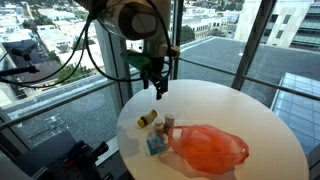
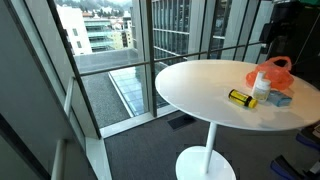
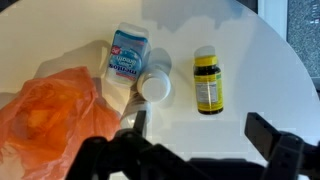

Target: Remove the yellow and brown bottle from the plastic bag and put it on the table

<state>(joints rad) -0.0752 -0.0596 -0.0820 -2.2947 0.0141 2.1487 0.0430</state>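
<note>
The yellow and brown bottle [image 3: 207, 82] lies on its side on the white round table [image 3: 240, 60], outside the orange plastic bag [image 3: 50, 115]. It also shows in both exterior views [image 1: 147, 119] [image 2: 240, 98], apart from the bag [image 1: 208, 148] [image 2: 273, 72]. My gripper [image 3: 200, 130] is open and empty, hovering above the table with the bottle between and beyond its fingers. In an exterior view it hangs [image 1: 158, 88] well above the bottle.
A white-capped bottle [image 3: 154, 85] and a blue-and-white container [image 3: 127, 55] lie between the bag and the yellow bottle. The table edge [image 1: 125, 140] is close to the bottle. Glass windows with a railing surround the table.
</note>
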